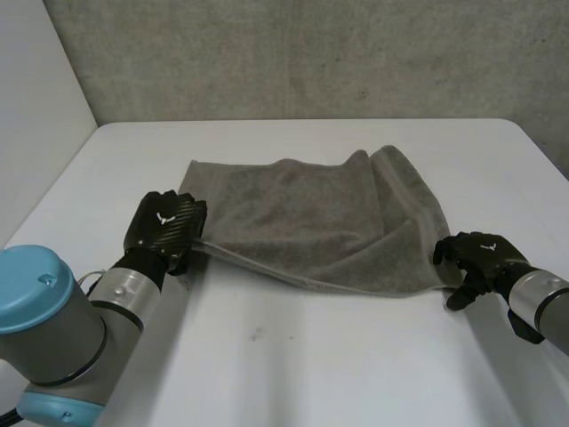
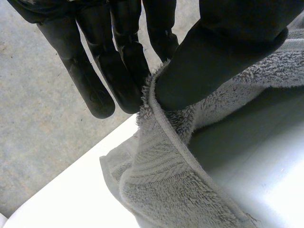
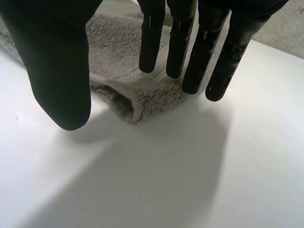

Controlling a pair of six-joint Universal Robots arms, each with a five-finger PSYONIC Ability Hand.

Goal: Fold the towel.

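Grey terry towel [image 1: 320,222] lies spread across the middle of the flat white table [image 1: 311,365], mostly a single flat layer, with its far right part rumpled into soft ridges and a hemmed band running down its right side. At the towel's near left corner sits the black left hand [image 1: 167,222]. The left wrist view shows its thumb [image 2: 223,61] pressing the towel's hemmed edge [image 2: 164,123] against the fingers [image 2: 121,76], so this hand is clamped on the corner, and the cloth hangs from the pinch in a loose fold with a shadowed hollow beneath it. At the towel's near right corner is the black right hand [image 1: 484,253]. In the right wrist view its fingers [image 3: 190,52] are straight and spread well apart from the thumb [image 3: 57,66], holding nothing; the rolled towel corner [image 3: 123,95] rests on the table in the gap between them, and I cannot tell whether the fingertips touch the pile. Out from the towel's near left corner runs the left arm [image 1: 53,329], with its grey joint and light-blue cap, and from the near right corner the grey right arm [image 1: 544,307]. Beyond the towel's far edge, past a strip of bare table, rises a rough grey concrete wall [image 1: 311,53].
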